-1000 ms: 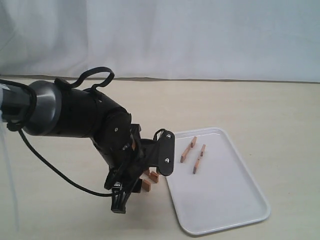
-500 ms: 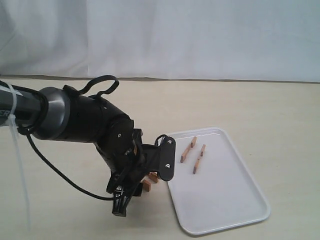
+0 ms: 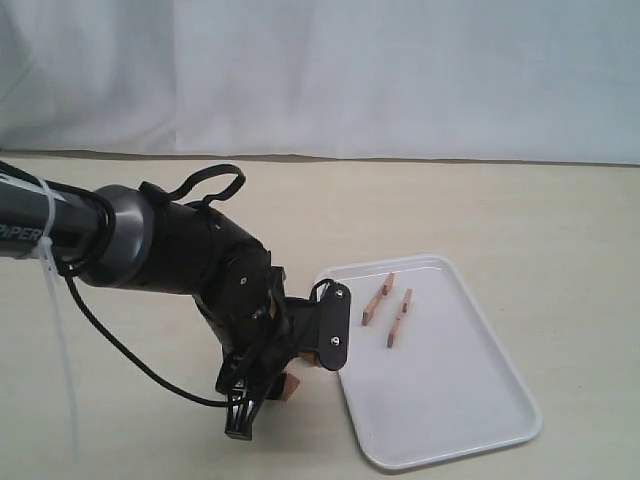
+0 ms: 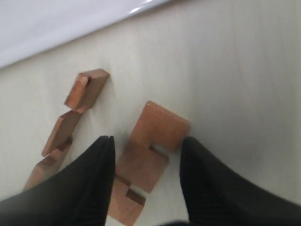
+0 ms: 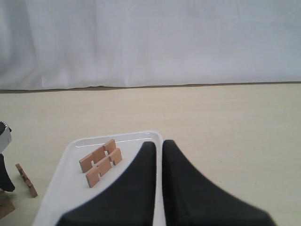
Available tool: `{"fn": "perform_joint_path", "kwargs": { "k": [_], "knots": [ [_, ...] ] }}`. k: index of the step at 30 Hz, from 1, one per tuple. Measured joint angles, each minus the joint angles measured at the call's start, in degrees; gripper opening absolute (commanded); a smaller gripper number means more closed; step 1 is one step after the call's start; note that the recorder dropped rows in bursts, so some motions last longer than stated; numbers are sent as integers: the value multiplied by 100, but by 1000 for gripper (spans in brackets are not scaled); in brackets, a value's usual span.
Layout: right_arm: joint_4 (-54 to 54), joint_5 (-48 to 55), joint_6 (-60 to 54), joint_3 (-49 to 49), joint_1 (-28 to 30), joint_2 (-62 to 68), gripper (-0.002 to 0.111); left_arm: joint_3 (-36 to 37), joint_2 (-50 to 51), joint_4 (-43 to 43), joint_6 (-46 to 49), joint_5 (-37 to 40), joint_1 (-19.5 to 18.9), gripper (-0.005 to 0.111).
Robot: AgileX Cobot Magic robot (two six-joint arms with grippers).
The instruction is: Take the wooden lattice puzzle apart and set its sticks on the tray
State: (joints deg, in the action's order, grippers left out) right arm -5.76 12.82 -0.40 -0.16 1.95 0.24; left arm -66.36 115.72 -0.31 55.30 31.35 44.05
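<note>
No assembled lattice puzzle is in view, only separate reddish-brown sticks. Two sticks (image 3: pixel 377 298) (image 3: pixel 398 317) stand on edge side by side at the far end of the white tray (image 3: pixel 440 400). The right wrist view also shows these sticks (image 5: pixel 98 154) (image 5: pixel 103 167). My left gripper (image 4: pixel 148 141) is open, low over the table just left of the tray. One notched stick (image 4: pixel 146 157) lies flat between its fingers (image 4: pixel 89 183). The other stick (image 4: pixel 70 125) lies beside it, outside the jaws. My right gripper (image 5: pixel 158 146) is shut with nothing in it, away from the tray.
The left arm's black body (image 3: pixel 170 250) and its cable cover most of the table sticks in the exterior view, where only parts of both show. The tray rim (image 4: pixel 56 23) runs close behind the loose sticks. A white curtain backs the beige table.
The left arm has dropped lower and slid over the loose sticks by the tray, hiding more of them. The tray and its two sticks have not moved.
</note>
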Motion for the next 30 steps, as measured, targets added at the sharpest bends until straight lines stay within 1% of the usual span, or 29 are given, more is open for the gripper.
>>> {"fn": "perform_joint_path", "kwargs": {
  "k": [2,4,11,18,22,24,26,27,28,29,30],
  "knots": [
    [0,0,0,0,0,0,4,4,0,0,0,0,0,17],
    [0,0,0,0,0,0,4,4,0,31,0,0,0,0],
    [0,0,0,0,0,0,4,4,0,117,0,21,0,0],
    [0,0,0,0,0,0,4,13,-494,-24,0,112,-30,0],
    [0,0,0,0,0,0,4,13,-461,-24,99,794,-193,0],
    [0,0,0,0,0,0,4,13,-371,31,153,868,-205,1],
    [0,0,0,0,0,0,4,13,-325,31,175,769,-205,10],
    [0,0,0,0,0,0,4,13,-326,61,175,725,-205,21],
    [0,0,0,0,0,0,4,13,-326,148,175,679,-205,26],
    [0,0,0,0,0,0,4,13,-326,187,175,669,-205,34],
    [0,0,0,0,0,0,4,13,-326,232,175,671,-205,39]
  ]
}}
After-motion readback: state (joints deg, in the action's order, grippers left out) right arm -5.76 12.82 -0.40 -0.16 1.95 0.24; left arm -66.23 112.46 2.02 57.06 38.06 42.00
